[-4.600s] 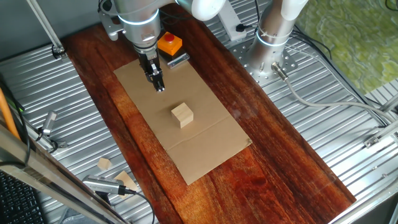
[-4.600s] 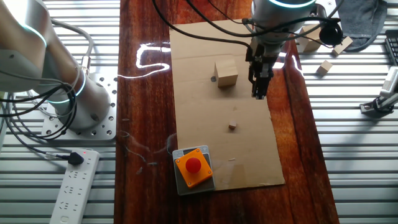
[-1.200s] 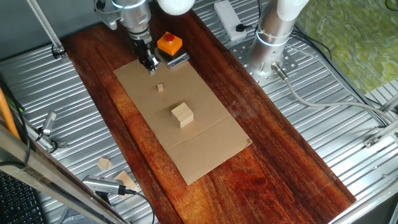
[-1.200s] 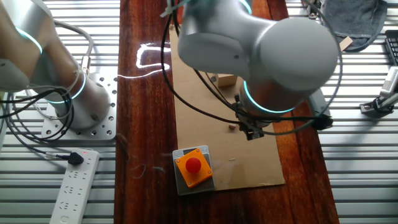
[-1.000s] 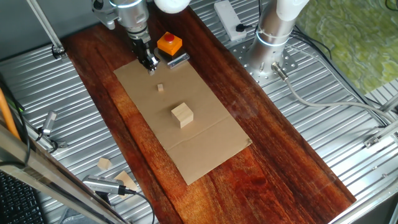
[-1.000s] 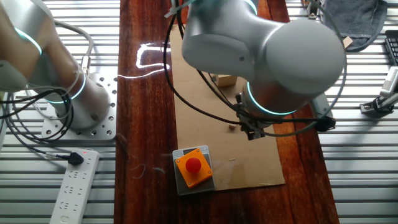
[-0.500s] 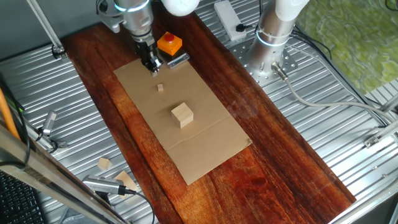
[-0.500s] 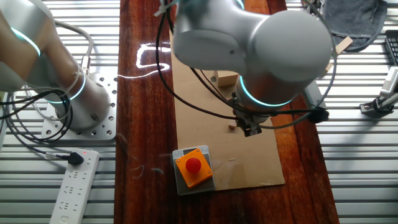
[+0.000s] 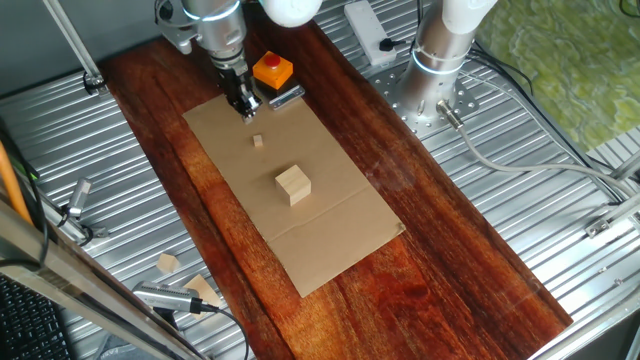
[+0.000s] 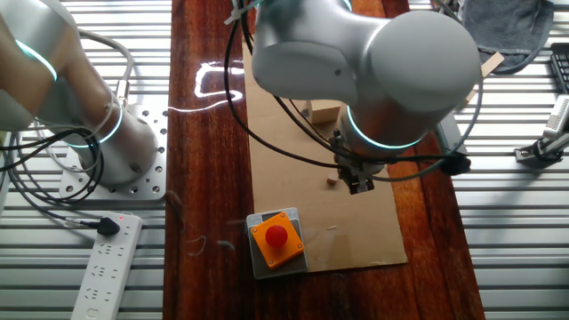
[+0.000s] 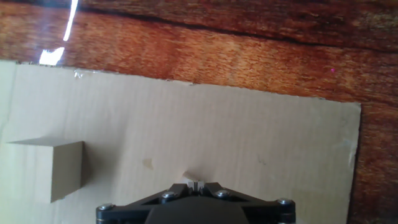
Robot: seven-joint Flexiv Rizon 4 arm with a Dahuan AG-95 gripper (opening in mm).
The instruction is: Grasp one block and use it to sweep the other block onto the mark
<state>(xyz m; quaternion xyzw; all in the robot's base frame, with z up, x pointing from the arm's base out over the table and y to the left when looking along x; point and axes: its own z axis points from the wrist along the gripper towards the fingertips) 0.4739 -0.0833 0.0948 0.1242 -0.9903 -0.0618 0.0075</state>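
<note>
The tiny tan block [image 9: 258, 141] lies on the cardboard sheet [image 9: 330, 235]. The bigger pale cube [image 9: 293, 185] stands further along the sheet. My gripper [image 9: 249, 112] hangs roughly above the tiny block. Its fingers are shut together and hold nothing. In the hand view the fingertips [image 11: 195, 185] are closed and the tiny block [image 11: 188, 175] peeks out just ahead of them. The cube [image 11: 46, 171] is at the left there. In the other fixed view the arm hides part of the cube [image 10: 327, 112]. The tiny block [image 10: 332, 182] shows beside the gripper [image 10: 359, 187].
An orange box with a red button [image 9: 272, 70] stands at the sheet's far end, close behind the gripper. Wooden scraps [image 9: 168, 263] lie on the metal bench at the left. A second arm's base [image 9: 437, 70] stands to the right of the wooden table.
Since 4.6 s ago the gripper has come down and across to above the tiny block. In the last second it has edged slightly toward the block. Both blocks stay put.
</note>
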